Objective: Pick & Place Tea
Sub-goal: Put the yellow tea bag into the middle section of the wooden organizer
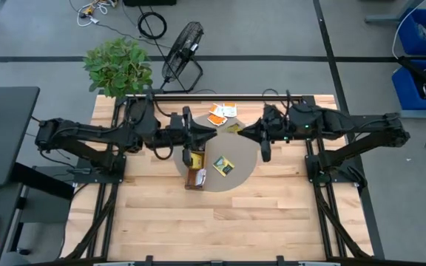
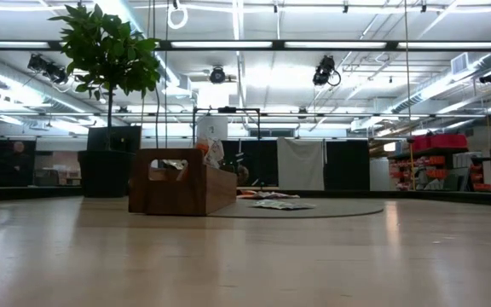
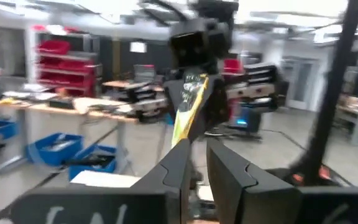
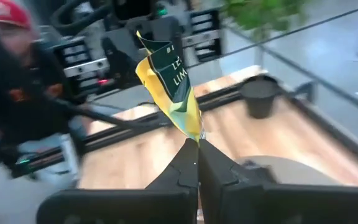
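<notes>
Currently, handover step: right tool [image 4: 194, 144] clenched on a yellow-green tea sachet [image 4: 169, 87] above the desk's [image 1: 220, 222] rear middle, left tool [image 3: 194, 152] slightly parted opposite; next move likely calls for carrying it to the wooden tray [image 1: 194, 176].

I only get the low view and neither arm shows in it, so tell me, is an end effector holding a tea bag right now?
Observer: Yes. The right end effector is shut on a yellow-green tea bag, held up off the table.
Operator: And where is the other arm?
Observer: The left end effector faces the right one over the back of the mat, close to that tea bag, its fingers slightly apart.
Operator: Any bags lying outside the tray?
Observer: From above, orange-and-white tea bags lie at the back edge of the mat, and another bag lies on it beside the tray.
</notes>
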You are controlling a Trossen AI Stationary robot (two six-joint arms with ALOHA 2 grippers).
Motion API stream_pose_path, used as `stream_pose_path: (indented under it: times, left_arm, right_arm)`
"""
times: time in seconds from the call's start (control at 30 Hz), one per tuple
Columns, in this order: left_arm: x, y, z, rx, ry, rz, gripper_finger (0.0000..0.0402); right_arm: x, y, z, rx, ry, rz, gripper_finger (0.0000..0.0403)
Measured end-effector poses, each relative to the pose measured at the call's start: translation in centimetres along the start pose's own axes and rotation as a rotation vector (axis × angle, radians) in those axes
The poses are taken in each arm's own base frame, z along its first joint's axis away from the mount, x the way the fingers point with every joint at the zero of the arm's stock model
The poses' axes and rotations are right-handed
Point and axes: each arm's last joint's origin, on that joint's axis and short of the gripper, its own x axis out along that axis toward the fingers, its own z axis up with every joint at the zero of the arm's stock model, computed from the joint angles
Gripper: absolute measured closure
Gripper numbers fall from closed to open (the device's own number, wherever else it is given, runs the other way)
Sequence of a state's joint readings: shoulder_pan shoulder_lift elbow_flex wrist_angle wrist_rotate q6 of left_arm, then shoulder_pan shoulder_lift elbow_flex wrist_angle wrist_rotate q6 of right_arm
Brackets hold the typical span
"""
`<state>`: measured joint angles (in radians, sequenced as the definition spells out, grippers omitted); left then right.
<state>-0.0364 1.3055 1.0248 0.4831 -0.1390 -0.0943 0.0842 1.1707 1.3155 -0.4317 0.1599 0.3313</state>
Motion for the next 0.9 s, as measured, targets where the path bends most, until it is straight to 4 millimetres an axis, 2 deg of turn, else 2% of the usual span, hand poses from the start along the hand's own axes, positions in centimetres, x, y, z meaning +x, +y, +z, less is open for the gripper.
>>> stream_pose_path:
  times: [0.1,0.23,0.37,0.47,0.67,0.9]
  left_arm:
    - [-0.5,0.4,0.5,-0.069,-0.016,0.114,0.0346]
    - [-0.8,0.9,1.0,-0.395,-0.105,0.285,0.0346]
    - [-0.9,1.5,1.0,-0.780,-0.182,0.321,0.0346]
    - [-0.8,1.7,0.8,-0.963,-0.188,0.298,0.0342]
    - [-0.8,1.7,0.9,-1.117,-0.210,0.283,0.0296]
    - [-0.9,1.8,-0.1,-1.234,-0.159,0.339,0.0204]
  right_arm:
    - [-1.0,-0.1,0.1,-0.017,-0.037,-0.115,0.0402]
    - [-1.1,0.0,-0.1,-0.067,-0.091,-0.329,0.0402]
    - [0.4,0.2,-0.7,-0.152,-0.099,-0.502,0.0403]
    - [2.0,0.2,-1.2,-0.211,-0.077,-0.560,0.0403]
    - [5.3,0.2,-2.9,-0.326,-0.003,-0.691,0.0403]
    - [6.8,0.3,-3.5,-0.407,0.012,-0.751,0.0403]
